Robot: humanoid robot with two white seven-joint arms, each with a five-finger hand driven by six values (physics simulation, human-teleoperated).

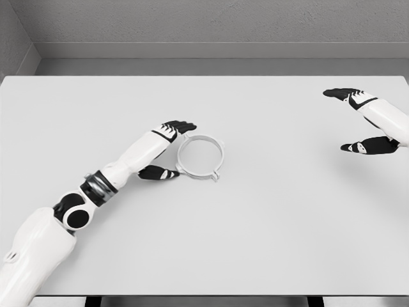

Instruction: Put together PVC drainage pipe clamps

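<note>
Now the left hand (167, 150), fingers spread, flanks the white round plastic pipe clamp ring (200, 157) at nine o'clock; grasping likely comes next, needing closure

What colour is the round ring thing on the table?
White: the round plastic clamp ring is white, lying on the pale grey table. The head view shows it.

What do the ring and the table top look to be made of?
Ring: probably white plastic, matte; thin even wall with small moulded tabs on its rim, no metallic glint. Table: smooth pale grey top, matte, no grain or reflection; could be laminate or painted board, the render leaves that open.
</note>
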